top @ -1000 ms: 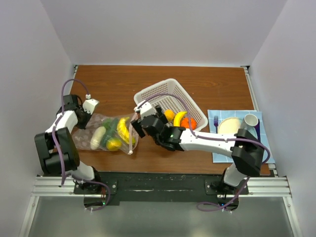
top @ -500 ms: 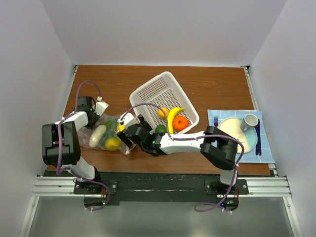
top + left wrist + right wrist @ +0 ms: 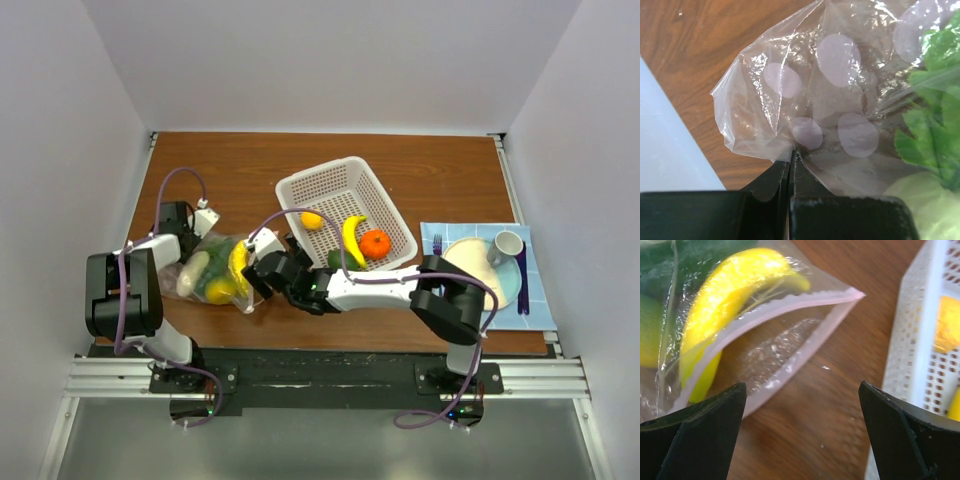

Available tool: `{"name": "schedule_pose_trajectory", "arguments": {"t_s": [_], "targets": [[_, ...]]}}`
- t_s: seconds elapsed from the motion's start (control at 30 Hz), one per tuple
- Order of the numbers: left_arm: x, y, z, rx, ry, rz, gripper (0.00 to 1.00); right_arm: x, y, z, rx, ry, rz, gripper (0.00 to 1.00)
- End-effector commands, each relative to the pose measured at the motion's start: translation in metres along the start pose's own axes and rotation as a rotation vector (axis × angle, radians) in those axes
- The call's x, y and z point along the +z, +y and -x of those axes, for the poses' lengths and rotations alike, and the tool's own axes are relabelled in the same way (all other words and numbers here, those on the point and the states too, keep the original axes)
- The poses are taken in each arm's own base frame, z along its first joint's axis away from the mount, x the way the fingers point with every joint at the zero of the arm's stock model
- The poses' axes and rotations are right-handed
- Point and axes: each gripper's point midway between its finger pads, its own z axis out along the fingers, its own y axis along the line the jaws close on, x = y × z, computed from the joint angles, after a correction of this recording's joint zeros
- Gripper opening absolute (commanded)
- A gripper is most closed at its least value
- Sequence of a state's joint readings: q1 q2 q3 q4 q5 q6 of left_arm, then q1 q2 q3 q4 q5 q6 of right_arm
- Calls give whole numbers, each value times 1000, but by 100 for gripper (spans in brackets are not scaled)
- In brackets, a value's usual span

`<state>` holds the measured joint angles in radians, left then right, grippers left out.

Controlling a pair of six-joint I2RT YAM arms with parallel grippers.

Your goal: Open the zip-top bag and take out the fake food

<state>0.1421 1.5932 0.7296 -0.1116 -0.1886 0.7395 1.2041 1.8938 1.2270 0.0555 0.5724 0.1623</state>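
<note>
- Step in hand, as I judge it: taking food out. The zip-top bag [image 3: 215, 272] lies at 9 o'clock on the surface [image 3: 250, 170] with its mouth facing 3 o'clock. In the right wrist view the zip strips stand parted.
- Hold: left gripper [image 3: 790, 156] is clenched on the bag's closed back corner, at the bag's 10 o'clock from above. The plastic bunches at its tips.
- Reach: right gripper [image 3: 802, 390] is released, jaws wide and grasping nothing, right at the bag mouth.
- Contents: some fake food [image 3: 222, 280] is inside the bag. A yellow banana [image 3: 725, 295] sits just inside the mouth, with green and whitish pieces deeper in.
- Done so far: the white basket [image 3: 325, 188], at 2 o'clock from the bag, holds another banana, two orange pieces and a green one.
- Next move calls for: the right gripper going in toward 9 o'clock through the gap and closing on the banana. The left pinch anchors the bag so it doesn't slide.
- Risk: the fingers could catch the bag's lip film instead of the fruit.
</note>
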Motion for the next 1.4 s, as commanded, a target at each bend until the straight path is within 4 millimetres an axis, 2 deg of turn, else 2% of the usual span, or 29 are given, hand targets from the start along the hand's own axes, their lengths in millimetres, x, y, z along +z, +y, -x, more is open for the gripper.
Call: {"name": "schedule_pose_trajectory", "arguments": {"t_s": [0.0, 0.07, 0.3, 0.53, 0.63, 0.7, 0.73, 0.8, 0.87, 0.9, 1.03, 1.37], "targets": [[15, -27, -33, 13, 79, -91, 0, -21, -17, 41, 24, -77, -31, 99], [16, -27, -35, 15, 84, -87, 0, -19, -12, 45, 22, -79, -19, 99], [16, -25, -37, 15, 87, -75, 0, 4, 10, 20, 28, -15, 23, 97], [14, -27, -38, 4, 88, -79, 0, 19, 31, 12, 56, 1, 86, 95], [14, -29, -39, -1, 90, -85, 0, 20, 41, 16, 98, -12, 130, 95], [14, -31, -39, -3, 89, -88, 0, 16, 54, 29, 151, -54, 202, 95], [14, -31, -40, -4, 91, -88, 0, 15, 58, 26, 171, -50, 229, 96], [14, -33, -42, -5, 94, -89, 0, 11, 65, 39, 244, -87, 270, 98], [15, -36, -43, -7, 96, -96, 0, 8, 74, 40, 293, -90, 332, 99], [14, -37, -44, -8, 96, -96, 0, 8, 79, 48, 352, -106, 364, 99], [13, -40, -46, -11, 97, -101, 0, 12, 92, 52, 414, -90, 426, 99], [11, -45, -49, -18, 93, -114, 0, 7, 93, 60, 426, -94, 446, 99]]}}
